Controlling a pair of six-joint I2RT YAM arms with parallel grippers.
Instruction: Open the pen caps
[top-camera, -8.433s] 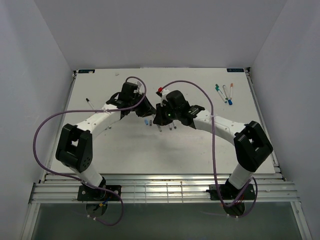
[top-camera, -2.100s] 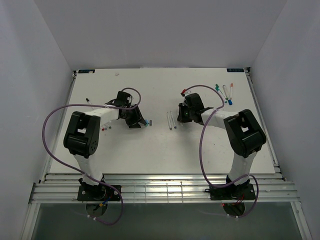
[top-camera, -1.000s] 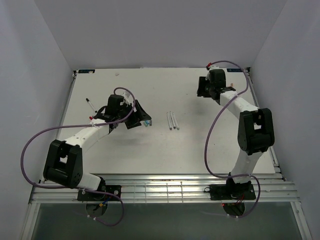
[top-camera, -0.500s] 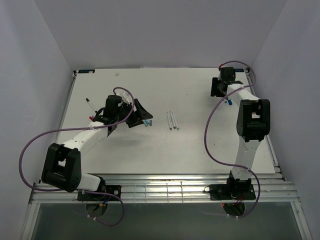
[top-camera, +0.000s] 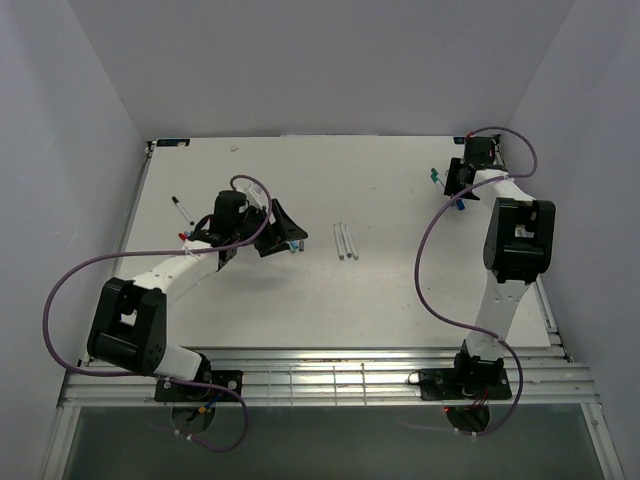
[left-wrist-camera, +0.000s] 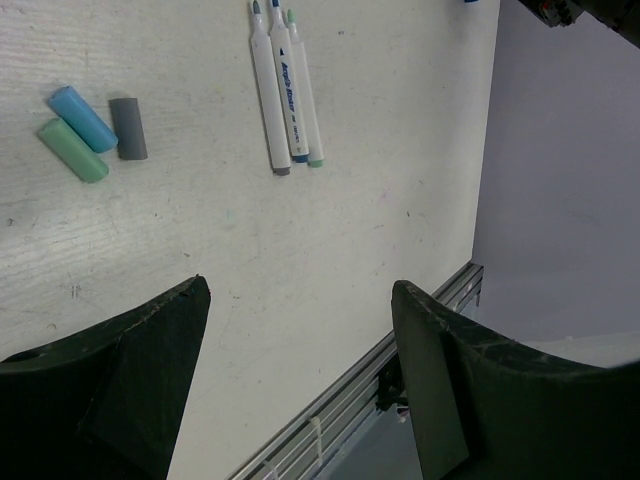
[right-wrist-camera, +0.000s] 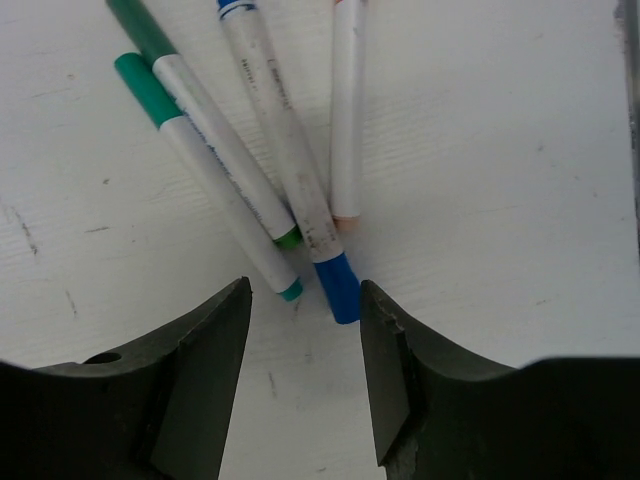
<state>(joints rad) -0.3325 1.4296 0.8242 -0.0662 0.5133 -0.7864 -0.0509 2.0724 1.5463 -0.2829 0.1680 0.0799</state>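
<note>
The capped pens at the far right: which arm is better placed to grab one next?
The right. Its open fingers hover over those pens, one blue cap between them. The left arm is across the table, above loose caps and uncapped pens.

Top camera: fixed and high, behind the arm bases (top-camera: 195, 385). It looks down and forward over the whole bench (top-camera: 250, 310), with the near edge at frame bottom.

Left wrist camera: close over mid-bench, tilted toward the right side, with the left pincer (left-wrist-camera: 298, 290) at frame bottom. The bench's near edge runs down its right side. It shares three pens (left-wrist-camera: 285, 90) and loose caps (left-wrist-camera: 90, 130) with the top view.

Right wrist camera: very close, looking steeply down at the far right corner. The right pincer (right-wrist-camera: 302, 288) frames a cluster of pens (right-wrist-camera: 280, 170), which the arm partly hides from above.
</note>
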